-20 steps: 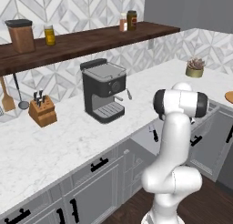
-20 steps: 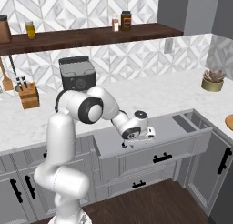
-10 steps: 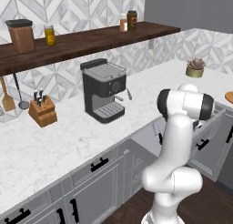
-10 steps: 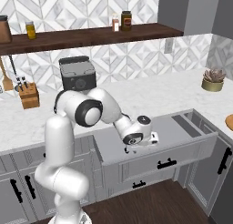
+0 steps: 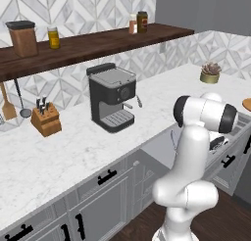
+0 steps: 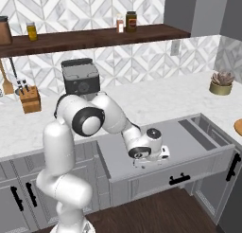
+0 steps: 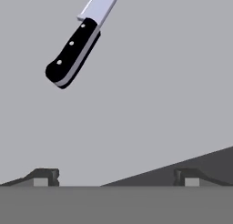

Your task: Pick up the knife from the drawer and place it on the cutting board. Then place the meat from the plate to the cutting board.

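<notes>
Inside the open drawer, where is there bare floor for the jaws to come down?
Plain grey drawer floor lies free below and right of the knife. The knife crowds the hand view's upper left.

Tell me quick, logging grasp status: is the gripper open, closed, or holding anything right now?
Gripper: open, holding nothing, fingertips spread wide over the drawer floor, the knife lying ahead of them, untouched.

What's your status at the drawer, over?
End effector open, above drawer floor. Knife lying flat ahead, ungrasped. Nothing between them.
</notes>
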